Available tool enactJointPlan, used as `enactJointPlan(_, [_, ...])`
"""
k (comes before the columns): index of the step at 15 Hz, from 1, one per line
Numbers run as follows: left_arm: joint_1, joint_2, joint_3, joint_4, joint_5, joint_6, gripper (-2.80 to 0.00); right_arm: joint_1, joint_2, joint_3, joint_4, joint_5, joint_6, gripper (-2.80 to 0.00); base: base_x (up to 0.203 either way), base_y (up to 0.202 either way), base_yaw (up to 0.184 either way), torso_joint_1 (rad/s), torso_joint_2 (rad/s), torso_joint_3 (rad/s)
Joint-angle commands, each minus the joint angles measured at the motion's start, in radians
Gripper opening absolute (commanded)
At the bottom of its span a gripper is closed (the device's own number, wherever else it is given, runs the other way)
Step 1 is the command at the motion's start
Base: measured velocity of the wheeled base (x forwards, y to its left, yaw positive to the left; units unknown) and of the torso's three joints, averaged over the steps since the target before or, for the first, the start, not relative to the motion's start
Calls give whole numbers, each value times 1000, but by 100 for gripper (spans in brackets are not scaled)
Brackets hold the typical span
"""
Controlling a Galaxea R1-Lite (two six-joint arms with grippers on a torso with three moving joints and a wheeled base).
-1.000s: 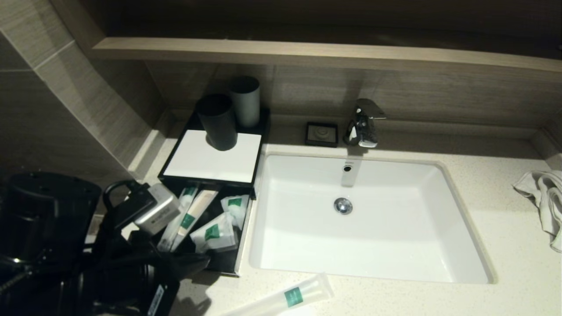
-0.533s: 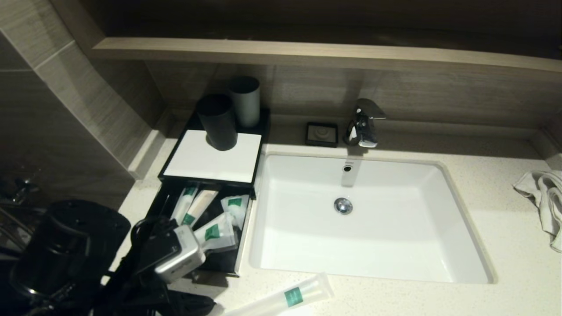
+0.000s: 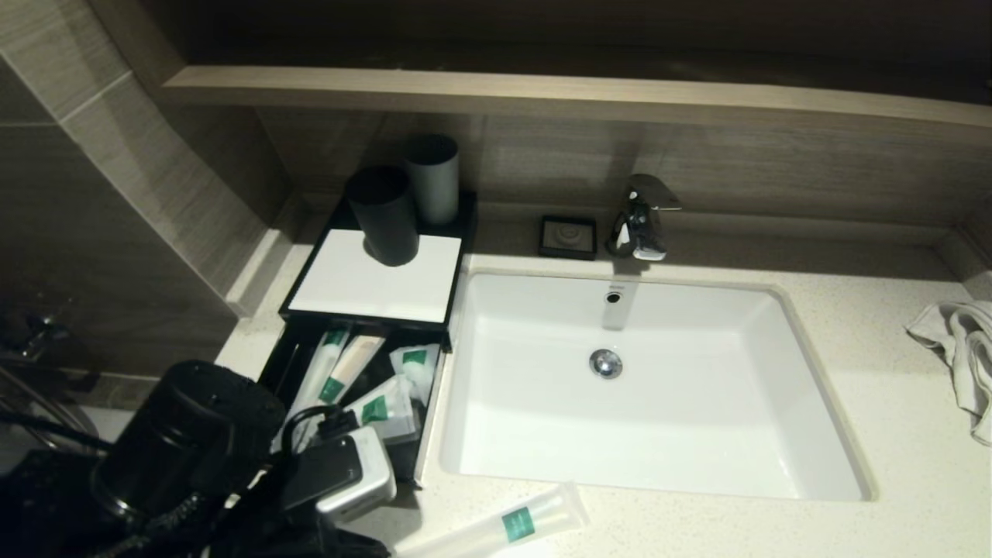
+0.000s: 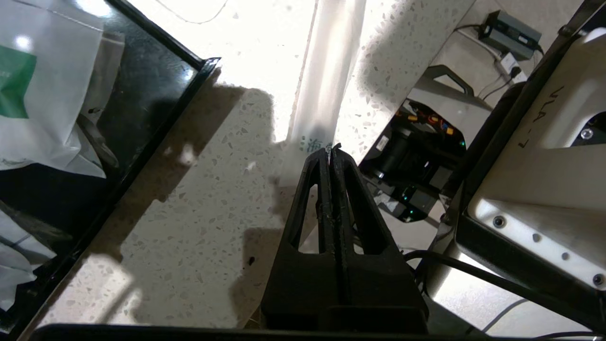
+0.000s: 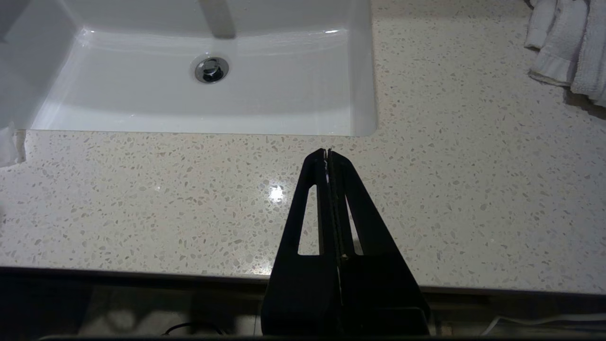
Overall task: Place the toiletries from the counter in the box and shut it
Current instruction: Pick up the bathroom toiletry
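though partly hidden by the closed, empty left claw (image 4: 330, 150), toiletry packet (image 4: 326, 80) on counter (image 4: 189, 213); right claw (image 5: 327, 152) closed too.

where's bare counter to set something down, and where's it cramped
Bare: the counter between sink and towel, and the front strip under the right tool. Crowded: the drawer with packets, the wrapped toothbrush and left tool.

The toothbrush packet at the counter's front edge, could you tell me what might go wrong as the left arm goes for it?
The left gripper is shut, tips just at the toothbrush packet; approaching without opening may push it instead of gripping. The packet lies near the counter front edge, so a nudge could slide it off. The drawer is already crowded with sachets, which might jam closing.
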State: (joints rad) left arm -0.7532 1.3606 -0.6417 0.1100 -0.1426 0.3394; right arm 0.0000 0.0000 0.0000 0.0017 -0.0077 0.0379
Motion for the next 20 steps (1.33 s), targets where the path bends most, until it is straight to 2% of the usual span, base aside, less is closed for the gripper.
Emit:
enactJointPlan(1, [-6,39,-3,-1,3,25,-280,0,1,0,-1,0,0,-280,0,0,0,0,0,0])
enactJointPlan(6, [-28,91,-38,-4,3,107,-280,0,0,0,0,0,0,-280,0,0,0,0,0,0])
enactJointPlan(14, [-91,143,-84,2,6,107,-280,0,0,0,0,0,0,-280,0,0,0,0,0,0])
enactJointPlan(16, [-116,156,-84,0,40,109,-280,0,0,0,0,0,0,-280,0,0,0,0,0,0])
enactJointPlan(20, [-160,205,-104,-2,67,112,-280,0,2,0,0,0,0,-280,0,0,0,0,0,0])
